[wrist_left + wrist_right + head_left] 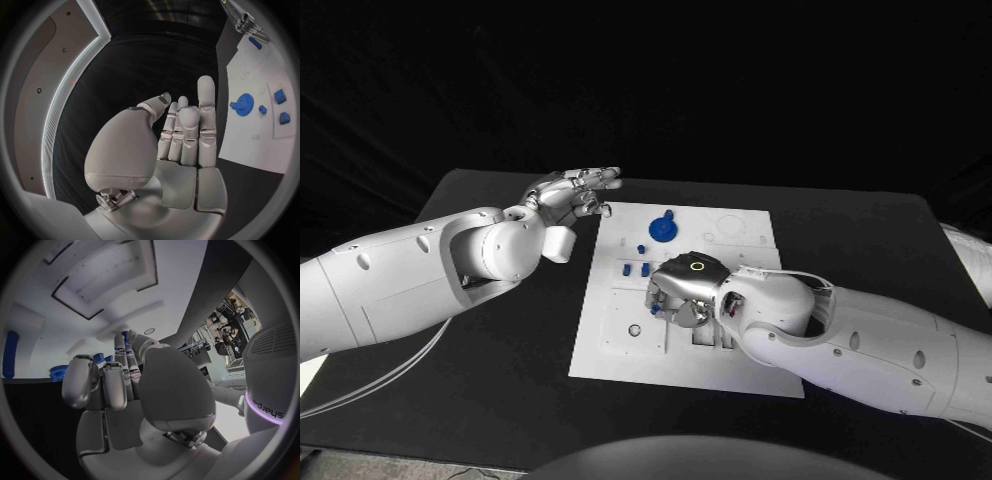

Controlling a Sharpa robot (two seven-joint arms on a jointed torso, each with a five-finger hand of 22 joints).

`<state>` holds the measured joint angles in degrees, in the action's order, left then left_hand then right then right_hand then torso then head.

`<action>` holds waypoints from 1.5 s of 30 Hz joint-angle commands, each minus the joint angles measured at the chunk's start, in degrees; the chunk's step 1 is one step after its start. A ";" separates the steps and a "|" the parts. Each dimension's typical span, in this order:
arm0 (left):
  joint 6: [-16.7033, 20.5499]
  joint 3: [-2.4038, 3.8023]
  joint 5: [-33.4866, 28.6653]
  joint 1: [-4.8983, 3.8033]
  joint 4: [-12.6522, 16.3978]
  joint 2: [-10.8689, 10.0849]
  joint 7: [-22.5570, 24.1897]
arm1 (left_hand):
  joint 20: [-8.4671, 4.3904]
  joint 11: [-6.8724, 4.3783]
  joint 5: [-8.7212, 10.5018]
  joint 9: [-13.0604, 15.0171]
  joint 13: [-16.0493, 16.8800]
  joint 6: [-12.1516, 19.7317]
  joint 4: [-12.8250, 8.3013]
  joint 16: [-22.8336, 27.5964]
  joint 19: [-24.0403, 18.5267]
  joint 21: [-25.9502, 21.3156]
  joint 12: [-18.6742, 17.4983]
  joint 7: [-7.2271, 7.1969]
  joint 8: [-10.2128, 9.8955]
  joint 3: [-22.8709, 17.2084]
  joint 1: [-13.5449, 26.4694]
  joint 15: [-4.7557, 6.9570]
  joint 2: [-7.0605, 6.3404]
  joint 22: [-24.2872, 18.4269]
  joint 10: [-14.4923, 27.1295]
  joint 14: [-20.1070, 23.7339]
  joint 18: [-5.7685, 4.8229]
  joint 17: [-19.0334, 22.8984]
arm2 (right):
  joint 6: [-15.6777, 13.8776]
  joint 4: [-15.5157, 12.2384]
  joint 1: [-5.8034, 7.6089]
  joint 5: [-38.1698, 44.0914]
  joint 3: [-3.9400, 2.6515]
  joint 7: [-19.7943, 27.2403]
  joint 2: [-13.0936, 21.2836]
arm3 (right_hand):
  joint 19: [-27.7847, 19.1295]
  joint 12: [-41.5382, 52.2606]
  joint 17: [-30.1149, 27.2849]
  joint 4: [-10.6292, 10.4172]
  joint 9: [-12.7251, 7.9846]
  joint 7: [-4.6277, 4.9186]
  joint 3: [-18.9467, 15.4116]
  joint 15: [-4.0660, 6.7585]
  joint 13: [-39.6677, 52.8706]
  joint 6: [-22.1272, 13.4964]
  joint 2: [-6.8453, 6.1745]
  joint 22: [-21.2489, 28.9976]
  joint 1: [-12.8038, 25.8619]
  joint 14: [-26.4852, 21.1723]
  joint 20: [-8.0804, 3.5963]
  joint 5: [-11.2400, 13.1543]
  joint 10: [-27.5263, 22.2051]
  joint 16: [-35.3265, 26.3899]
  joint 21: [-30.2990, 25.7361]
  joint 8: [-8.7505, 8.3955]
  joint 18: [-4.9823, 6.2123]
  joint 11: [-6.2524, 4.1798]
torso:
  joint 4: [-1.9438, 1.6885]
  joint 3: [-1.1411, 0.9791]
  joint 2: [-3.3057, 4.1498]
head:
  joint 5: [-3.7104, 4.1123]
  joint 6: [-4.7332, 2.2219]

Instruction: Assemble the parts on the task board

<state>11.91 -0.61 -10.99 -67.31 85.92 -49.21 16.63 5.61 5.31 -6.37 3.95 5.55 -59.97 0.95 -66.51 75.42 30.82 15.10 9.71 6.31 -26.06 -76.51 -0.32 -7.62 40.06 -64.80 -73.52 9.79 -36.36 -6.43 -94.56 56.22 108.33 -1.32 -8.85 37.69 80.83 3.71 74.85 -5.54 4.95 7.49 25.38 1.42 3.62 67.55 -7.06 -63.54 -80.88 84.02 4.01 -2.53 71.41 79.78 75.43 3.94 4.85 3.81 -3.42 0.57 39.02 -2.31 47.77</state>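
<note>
Most blue parts lie loose on the task board, just beyond the right hand. That hand's fingers curl down; whether it holds anything, I cannot tell. The left hand hovers empty, fingers close together.

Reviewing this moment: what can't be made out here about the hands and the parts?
- Head view: the right hand covers the task board beneath it, hiding any contact.
- Right wrist view: its fingers reach a blue part; a hold cannot be told.
- Head view: small blue parts are too small to identify.
</note>
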 commanded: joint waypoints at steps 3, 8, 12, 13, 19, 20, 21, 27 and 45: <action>-1.12 0.03 0.08 -0.03 0.21 0.00 -0.02 | 0.09 -0.05 -0.02 -0.09 0.07 0.18 -0.27 0.19 -0.44 -0.28 0.29 0.05 0.27 -0.03 -0.42 0.06 -0.12 -0.10 0.38 0.36 0.56 0.07 | 0.11 0.48 -0.13 1.54 0.29 -1.59 -0.35 | -0.37 -0.35 -0.83 -0.58 -0.82 0.53 -1.26 -0.97 -0.16 -2.57 -1.72 1.06 1.75 2.99 0.95 -0.25 -2.82 -0.46 -0.77 -0.55 0.38 0.70 | -0.05 0.00 -0.01 | 0.02 -0.07; -1.17 0.03 0.10 -0.03 0.23 -0.07 -0.13 | 0.09 -0.04 -0.01 -0.09 0.07 0.19 -0.28 0.23 -0.45 -0.29 0.30 0.06 0.27 -0.02 -0.43 0.05 -0.12 -0.11 0.40 0.40 0.57 0.18 | -1.21 0.58 -0.13 1.58 0.39 -1.68 -0.41 | -1.46 -0.06 -2.60 -0.40 -1.09 1.03 -2.26 -1.64 -0.08 -4.23 -2.11 3.66 2.21 2.50 1.60 -0.28 -6.74 -1.73 -2.42 -0.41 0.91 1.44 | 0.01 -0.01 0.02 | -0.02 -0.12; -1.21 0.03 0.11 -0.03 0.23 -0.07 -0.17 | 0.10 -0.03 0.00 -0.09 0.06 0.21 -0.30 0.24 -0.46 -0.31 0.32 0.08 0.26 0.01 -0.42 0.04 -0.14 -0.12 0.45 0.43 0.57 0.21 | -2.76 0.37 -0.13 1.62 0.43 -1.58 -0.25 | -2.19 0.07 -3.64 -0.10 -1.27 1.08 -3.11 -1.84 -0.03 -6.25 -2.25 5.56 2.20 2.22 1.86 -0.28 -8.74 -2.50 -3.67 -0.50 1.28 1.68 | -0.01 -0.02 -0.01 | 0.01 -0.15; -1.22 0.03 0.11 -0.03 0.23 -0.08 -0.18 | 0.10 -0.03 0.00 -0.09 0.06 0.21 -0.30 0.24 -0.46 -0.31 0.32 0.08 0.26 0.01 -0.42 0.04 -0.14 -0.12 0.45 0.43 0.57 0.21 | -3.27 0.22 -0.13 1.63 0.43 -1.51 -0.13 | -2.30 0.10 -3.74 -0.07 -1.26 1.07 -3.20 -1.85 -0.02 -6.37 -2.25 5.86 2.18 2.20 1.87 -0.28 -8.88 -2.58 -3.86 -0.49 1.34 1.68 | -0.02 -0.04 0.00 | 0.03 -0.17; -1.33 0.02 0.11 -0.03 0.13 -0.11 -0.25 | 0.10 -0.03 0.00 -0.09 0.06 0.21 -0.30 0.24 -0.46 -0.31 0.32 0.08 0.26 0.01 -0.42 0.04 -0.14 -0.12 0.45 0.43 0.57 0.21 | -5.89 -1.91 -0.11 1.61 0.40 -0.93 1.88 | -2.42 0.43 -4.30 0.09 -1.22 0.97 -3.61 -1.79 0.07 -6.81 -2.33 6.29 2.13 2.07 1.92 -0.29 -9.02 -2.99 -4.17 -0.44 1.42 1.61 | 0.00 -0.09 -0.03 | 0.17 -0.31; -1.35 0.02 0.11 -0.03 0.13 -0.12 -0.27 | 0.10 -0.03 0.00 -0.09 0.06 0.21 -0.30 0.24 -0.46 -0.31 0.32 0.08 0.26 0.01 -0.42 0.04 -0.14 -0.12 0.45 0.43 0.57 0.21 | -6.04 -2.32 -0.10 1.58 0.38 -0.92 2.30 | -2.41 0.46 -4.34 0.09 -1.21 0.97 -3.65 -1.79 0.08 -6.82 -2.35 6.28 2.14 2.06 1.92 -0.29 -9.00 -3.02 -4.17 -0.43 1.42 1.60 | 0.01 -0.10 -0.03 | 0.19 -0.34; -1.39 0.01 0.11 -0.03 0.13 -0.14 -0.29 | 0.10 -0.03 0.00 -0.09 0.06 0.21 -0.30 0.24 -0.46 -0.31 0.32 0.08 0.26 0.01 -0.42 0.04 -0.14 -0.12 0.45 0.43 0.57 0.21 | -6.18 -3.09 -0.04 1.51 0.31 -0.94 3.09 | -2.41 0.57 -4.39 0.11 -1.19 0.93 -3.79 -1.76 0.10 -6.82 -2.41 6.31 2.16 2.05 1.92 -0.29 -8.93 -3.06 -4.20 -0.39 1.43 1.57 | 0.00 -0.07 -0.02 | 0.22 -0.38; -1.44 -0.01 0.15 -0.03 0.20 -0.39 -0.36 | 0.10 -0.02 0.00 -0.09 0.06 0.23 -0.31 0.24 -0.47 -0.33 0.34 0.08 0.26 0.03 -0.41 0.04 -0.15 -0.13 0.48 0.45 0.56 0.23 | -4.81 -7.60 1.80 -0.63 -0.54 -2.01 9.19 | -2.30 1.54 -4.60 0.30 -1.05 0.25 -5.05 -1.49 0.20 -6.67 -3.08 6.49 2.27 2.07 1.79 -0.32 -8.13 -3.23 -4.40 -0.26 1.46 1.17 | 0.15 0.01 -0.03 | 0.62 -0.73; -1.73 -0.06 0.32 -0.03 0.41 -0.47 -0.41 | 0.11 -0.02 0.00 -0.08 0.07 0.22 -0.36 0.29 -0.48 -0.36 0.40 0.07 0.29 0.04 -0.46 0.03 -0.14 -0.15 0.50 0.51 0.56 0.34 | 0.49 -6.63 6.15 0.43 -1.14 -5.52 16.53 | -1.99 2.24 -5.36 -0.29 -1.03 -1.68 -11.00 -1.77 0.10 -7.18 -3.25 7.12 0.99 2.23 2.15 -0.35 -10.50 -3.74 -5.06 -0.29 1.45 1.18 | 0.39 0.13 -0.10 | 1.44 -1.60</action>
<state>11.45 -0.70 -10.93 -67.31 86.14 -49.77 16.07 5.61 5.31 -6.37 3.95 5.54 -59.97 0.96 -66.52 75.42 30.83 15.31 9.70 6.31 -26.06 -76.51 -0.32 -7.62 39.95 -64.80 -73.53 9.78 -36.07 -9.01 -101.32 62.41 107.73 -2.46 -13.21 54.32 78.67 5.71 69.54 -5.80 3.84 6.23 14.66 -0.10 3.74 60.27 -10.12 -56.37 -79.34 84.12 5.95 -2.56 61.11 76.23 70.55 3.52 5.74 5.34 -3.03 0.66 38.90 -0.88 46.20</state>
